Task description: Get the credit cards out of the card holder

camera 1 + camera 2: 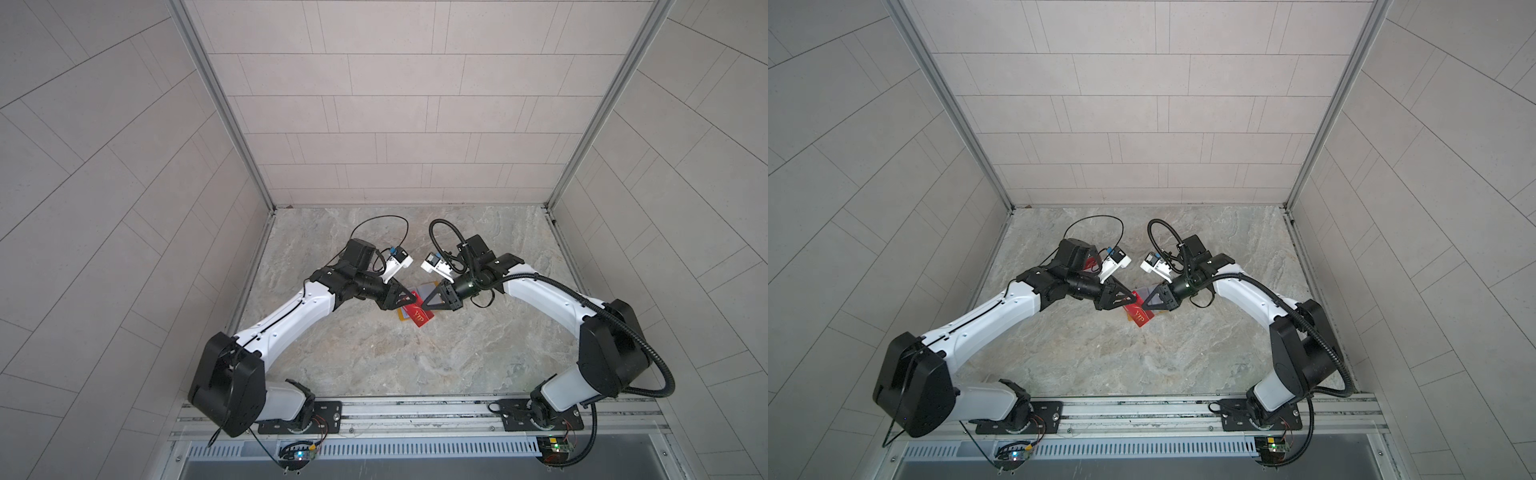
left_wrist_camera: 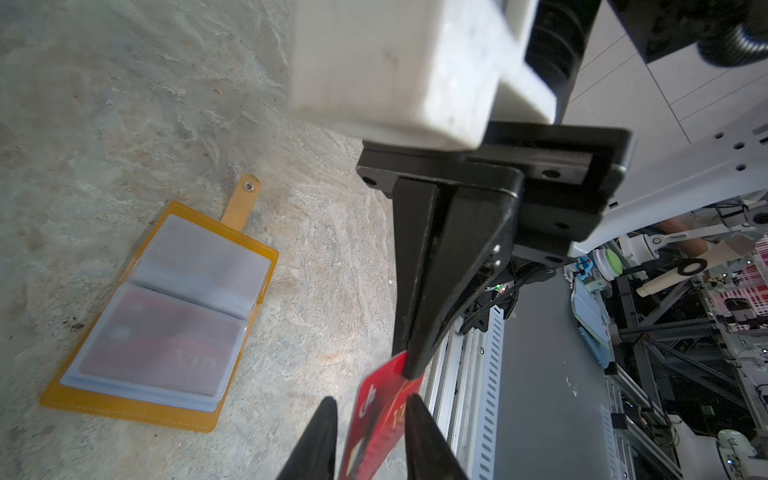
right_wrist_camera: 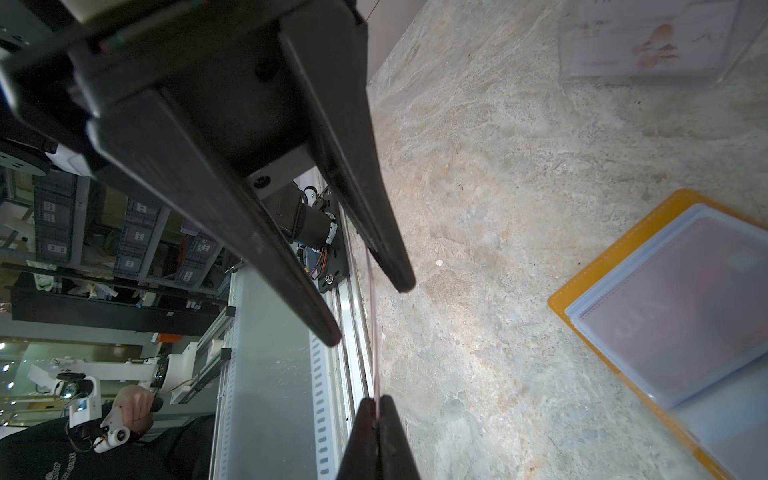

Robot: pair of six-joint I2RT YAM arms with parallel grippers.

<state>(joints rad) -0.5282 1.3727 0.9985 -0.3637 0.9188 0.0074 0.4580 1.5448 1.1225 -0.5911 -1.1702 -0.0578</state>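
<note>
**Stone, leatherette and plastic**

The counter looks like mottled grey-beige stone, matt and slightly rough. The card holder has a mustard leather-look cover with pale stitching, a shiny metal snap and cloudy clear-plastic sleeves. The red credit card is smooth, glossy plastic. The left hand and right hand are matt black plastic, faintly scuffed.

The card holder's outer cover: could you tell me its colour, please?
The card holder cover is mustard yellow, clearest in the left wrist view.

red card: VIP lettering, at both tips
left gripper: tips near right gripper
card holder: yellow edge by card
</note>
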